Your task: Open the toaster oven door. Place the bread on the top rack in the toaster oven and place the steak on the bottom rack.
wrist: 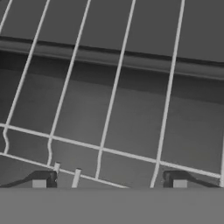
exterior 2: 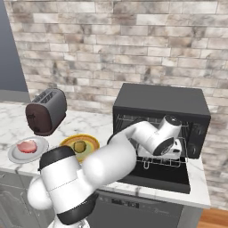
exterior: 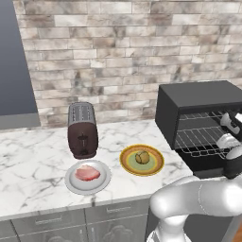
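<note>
The black toaster oven (exterior: 198, 97) (exterior 2: 162, 101) stands at the counter's right end. Its door (exterior 2: 161, 176) (exterior: 208, 166) is folded down flat, and the top rack (exterior: 204, 116) and bottom rack (exterior: 202, 141) show inside. My gripper (exterior 2: 174, 153) (wrist: 109, 183) is inside the oven mouth, just above a wire rack (wrist: 114, 151). Its fingertips (wrist: 39, 183) stand wide apart, open, with nothing held. The bread (exterior: 142, 157) (exterior 2: 80, 146) lies on a yellow-rimmed green plate (exterior: 157, 166). The steak (exterior: 88, 173) (exterior 2: 27, 145) rests on a grey-white plate (exterior: 73, 184).
A dark brown slot toaster (exterior: 82, 130) (exterior 2: 46, 111) stands behind the two plates. The marble counter (exterior: 33, 165) runs left along the brick wall, with drawers below its front edge. My arm arches over the counter from the plates toward the oven.
</note>
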Motion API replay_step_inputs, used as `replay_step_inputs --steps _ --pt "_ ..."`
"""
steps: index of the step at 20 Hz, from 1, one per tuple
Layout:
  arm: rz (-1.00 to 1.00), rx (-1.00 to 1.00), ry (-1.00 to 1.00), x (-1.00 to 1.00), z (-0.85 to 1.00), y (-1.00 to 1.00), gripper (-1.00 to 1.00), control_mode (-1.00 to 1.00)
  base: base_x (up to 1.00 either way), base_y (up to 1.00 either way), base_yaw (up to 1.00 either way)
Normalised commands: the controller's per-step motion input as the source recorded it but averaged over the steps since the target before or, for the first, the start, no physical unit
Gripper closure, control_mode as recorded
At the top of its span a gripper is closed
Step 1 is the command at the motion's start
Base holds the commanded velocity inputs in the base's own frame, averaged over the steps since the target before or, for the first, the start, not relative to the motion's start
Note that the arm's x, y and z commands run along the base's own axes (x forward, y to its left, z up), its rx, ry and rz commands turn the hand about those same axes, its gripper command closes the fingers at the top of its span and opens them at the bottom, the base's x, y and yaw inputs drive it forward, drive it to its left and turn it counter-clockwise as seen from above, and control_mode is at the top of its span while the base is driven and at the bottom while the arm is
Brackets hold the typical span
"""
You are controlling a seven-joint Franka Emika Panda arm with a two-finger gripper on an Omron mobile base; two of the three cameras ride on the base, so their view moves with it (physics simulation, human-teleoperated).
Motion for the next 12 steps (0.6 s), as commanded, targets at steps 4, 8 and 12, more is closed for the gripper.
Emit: replay_step_inputs --steps 4,8,12 --pt "0.0 0.03 0.1 -0.42 -0.2 -0.05 -1.0 -1.0 0.0 0.0 0.0" --pt "0.0 0.08 -0.06 -0.54 0.49 0.01 -1.0 -1.0 0.0 0.0 0.0" --pt "-0.08 0.01 -0.02 -0.4 0.44 0.28 -1.0 -1.0 0.0 0.0 0.0"
